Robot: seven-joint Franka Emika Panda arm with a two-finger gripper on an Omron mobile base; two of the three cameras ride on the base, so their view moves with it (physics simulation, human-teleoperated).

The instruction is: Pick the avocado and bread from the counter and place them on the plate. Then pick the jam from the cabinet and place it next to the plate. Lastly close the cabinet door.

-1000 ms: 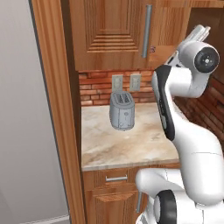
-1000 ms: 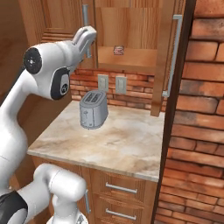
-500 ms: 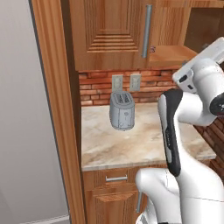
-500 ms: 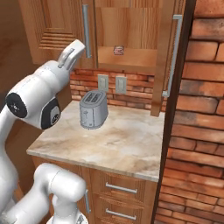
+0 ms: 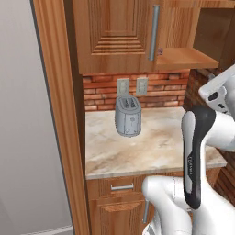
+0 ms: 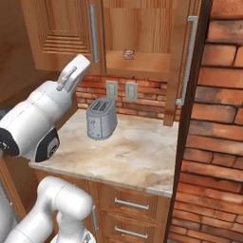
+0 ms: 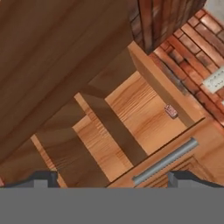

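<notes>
Since one second ago the arm has swung downward: in the right base view its dark elbow joint, formerly at upper left, now sits at the lower left, and the white forearm slopes up toward the cabinet.

Right base view: the open cabinet (image 6: 142, 42) occupies the upper centre; a small jam jar (image 6: 128, 54) stands on its shelf, near the front edge. The open cabinet door (image 6: 182, 61) hangs edge-on at right, with a long metal handle. Below, a grey toaster (image 6: 101, 118) stands at the back of the table (image 6: 142, 156), just before two wall outlets (image 6: 121, 90) on the brick backsplash.

Left base view: the same toaster (image 5: 127, 116) appears at centre on the table (image 5: 151, 147); the cabinet shelf (image 5: 186, 57) is seen from above at upper right, with the jam jar partly visible beside the door.

Hand view: the camera looks up into the cabinet (image 7: 118, 122), rolled sideways. The jam jar (image 7: 171, 111) appears right of centre on the shelf, which looks tilted because the view is rolled. The end effector (image 7: 111, 178) shows two dark fingertips (image 7: 41, 178) at the bottom corners, spread wide apart and holding nothing, well short of the jar.
</notes>
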